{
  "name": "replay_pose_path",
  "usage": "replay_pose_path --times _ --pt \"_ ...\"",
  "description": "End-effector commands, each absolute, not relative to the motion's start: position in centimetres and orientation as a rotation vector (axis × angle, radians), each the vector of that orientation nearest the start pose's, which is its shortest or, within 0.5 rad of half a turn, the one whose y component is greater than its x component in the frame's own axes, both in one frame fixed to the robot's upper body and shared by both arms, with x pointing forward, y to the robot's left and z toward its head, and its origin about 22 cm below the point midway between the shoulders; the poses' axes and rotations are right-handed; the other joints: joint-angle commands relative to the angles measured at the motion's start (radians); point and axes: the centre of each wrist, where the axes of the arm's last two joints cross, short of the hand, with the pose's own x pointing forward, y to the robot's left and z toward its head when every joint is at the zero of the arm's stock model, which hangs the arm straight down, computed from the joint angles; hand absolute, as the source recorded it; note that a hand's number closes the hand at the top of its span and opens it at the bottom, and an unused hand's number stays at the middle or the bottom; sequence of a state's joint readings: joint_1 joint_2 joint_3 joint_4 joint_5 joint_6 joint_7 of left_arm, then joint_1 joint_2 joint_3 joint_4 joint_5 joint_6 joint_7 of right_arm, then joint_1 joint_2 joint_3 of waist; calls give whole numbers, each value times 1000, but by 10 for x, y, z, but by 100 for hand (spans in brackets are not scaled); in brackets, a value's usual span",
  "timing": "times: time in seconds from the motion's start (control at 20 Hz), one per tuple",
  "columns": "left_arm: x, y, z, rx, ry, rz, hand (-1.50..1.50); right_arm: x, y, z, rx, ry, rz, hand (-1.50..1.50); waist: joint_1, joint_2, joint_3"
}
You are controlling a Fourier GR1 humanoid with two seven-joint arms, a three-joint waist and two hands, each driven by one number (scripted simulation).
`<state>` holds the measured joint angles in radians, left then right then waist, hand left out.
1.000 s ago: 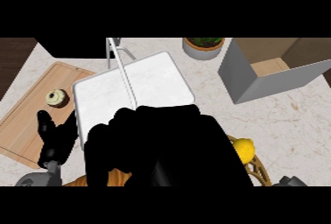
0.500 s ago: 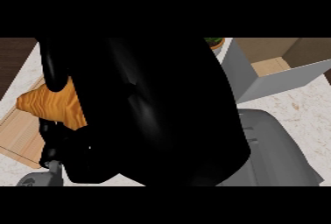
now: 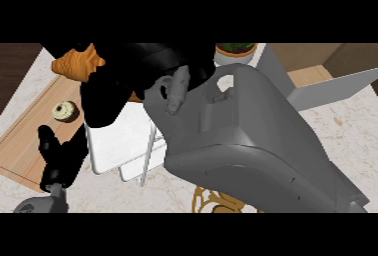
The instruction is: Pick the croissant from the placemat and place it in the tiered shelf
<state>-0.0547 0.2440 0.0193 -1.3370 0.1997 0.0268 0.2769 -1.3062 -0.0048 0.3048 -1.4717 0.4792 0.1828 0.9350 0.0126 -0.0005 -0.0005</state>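
Lower left, nearest: left hand [image 3: 60, 156] resting open, fingers up, taking no part. Just behind the patterned placemat [image 3: 214, 201], now bare of the croissant [image 3: 74, 64]. Further on, grey right forearm [image 3: 244, 145] raised over the white tiered shelf [image 3: 118, 142], likely to carry across. Farthest, right hand [image 3: 111, 85] curled round the croissant, pastry poking out at its left side, held high above the wooden board [image 3: 29, 132], not yet over the shelf.

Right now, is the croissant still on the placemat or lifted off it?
Lifted. The croissant sits at the top left, curled in the right hand, above the wooden board.
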Motion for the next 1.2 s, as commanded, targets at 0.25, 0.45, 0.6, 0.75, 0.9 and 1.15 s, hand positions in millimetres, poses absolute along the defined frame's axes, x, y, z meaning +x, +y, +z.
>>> replay_pose_path --times 0.25,0.45,0.6,0.75,0.9,1.15 --pt "273 288 -18 97 -1121 38 0 318 19 315 -567 -1825 965 150 -8 2 0" --pt "255 302 -17 93 -1111 42 0 326 21 328 -500 -1854 941 150 3 1 0" --pt "261 285 -16 78 -1135 28 0 336 17 298 -524 -1854 976 150 -3 2 0" --pt "253 300 -25 73 -1107 32 0 332 25 342 -515 -1861 974 150 0 1 0" --pt "248 296 -19 80 -1092 39 0 326 34 305 -622 -1833 1107 150 1 -1 0" --pt "254 305 -20 99 -1107 33 0 333 6 319 -431 -1834 697 -150 -6 -1 0"
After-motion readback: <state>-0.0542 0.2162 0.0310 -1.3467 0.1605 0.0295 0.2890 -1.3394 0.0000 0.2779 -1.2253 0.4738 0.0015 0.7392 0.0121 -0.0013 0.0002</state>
